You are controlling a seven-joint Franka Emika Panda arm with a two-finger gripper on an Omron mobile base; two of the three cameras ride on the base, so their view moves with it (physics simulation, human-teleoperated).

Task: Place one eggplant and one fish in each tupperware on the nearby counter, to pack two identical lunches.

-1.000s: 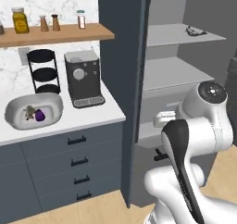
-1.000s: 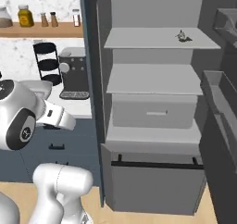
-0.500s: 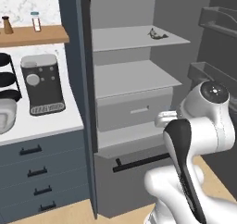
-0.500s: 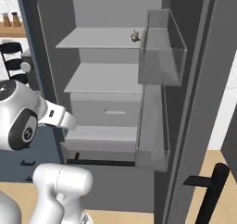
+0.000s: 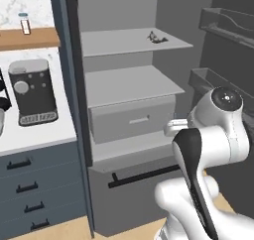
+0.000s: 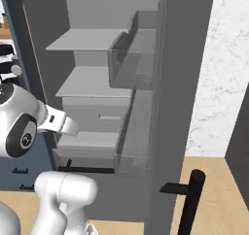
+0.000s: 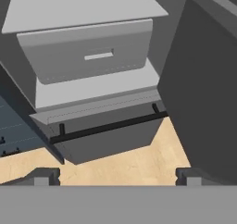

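**Facing the open fridge, nothing in hand yet**

The robot stands before the tall open grey refrigerator [image 5: 129,110], and this looks like the fetching step: an item is to be found inside before any packing can be done. Largest first, the fridge's dark door [image 6: 180,108] swings out to the right of the cabinet, carrying clear door bins. Inside the fridge are two pale grey shelves, a closed grey drawer [image 7: 88,49] with a slot handle below them, and a bottom drawer with a black bar handle [image 7: 109,126]. To the left of the fridge runs the white counter [image 5: 34,132] over dark blue-grey cabinet fronts, bearing a black coffee machine [image 5: 32,92].

On the fridge's top shelf lies a small dark mottled thing [image 5: 155,36], slim and pointed; probably one fish, though too small to be sure.

The end effector [image 7: 118,174] points at the lower drawers, its fingers spread wide, holding nothing. The next move calls for driving the base closer to the fridge.
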